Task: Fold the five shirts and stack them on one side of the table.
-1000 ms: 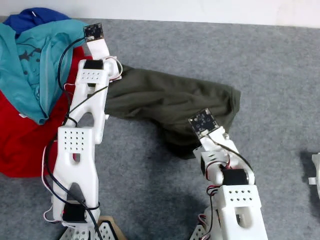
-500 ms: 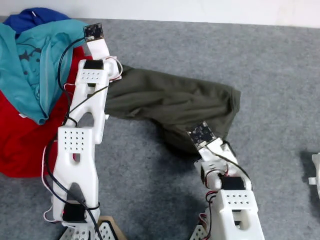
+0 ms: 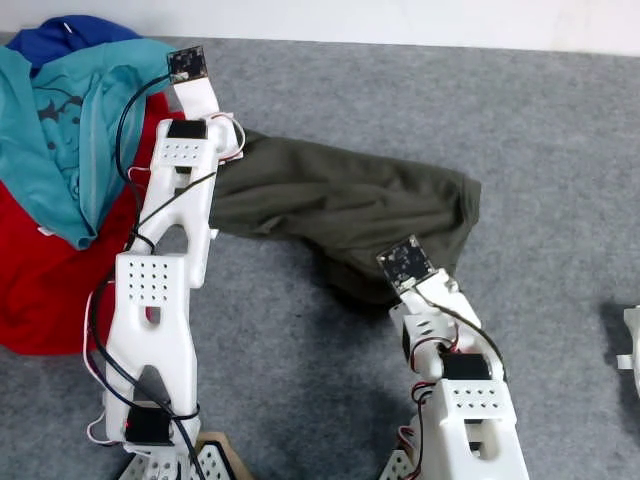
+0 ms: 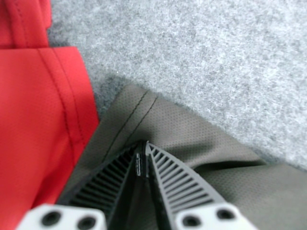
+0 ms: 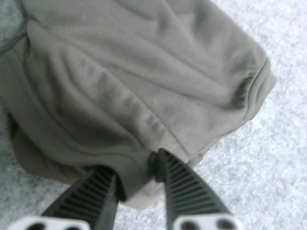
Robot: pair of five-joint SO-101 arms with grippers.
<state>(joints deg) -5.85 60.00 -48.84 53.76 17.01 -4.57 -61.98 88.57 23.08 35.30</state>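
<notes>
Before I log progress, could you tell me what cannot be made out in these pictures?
High view: olive shirt, left end hidden under the left arm.
High view: red shirt, cut by the left edge and covered by the teal shirt.
High view: any fifth shirt, perhaps under those two.
High view: white object, cut by the right edge.

High camera looks down; both wrist cameras peer closely at the olive shirt (image 3: 340,200).

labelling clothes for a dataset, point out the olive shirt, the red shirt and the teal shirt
olive shirt (image 3: 340,200), high view, middle of its body
red shirt (image 3: 45,290), high view, bare lower part
teal shirt (image 3: 60,160), high view, its chest
</notes>
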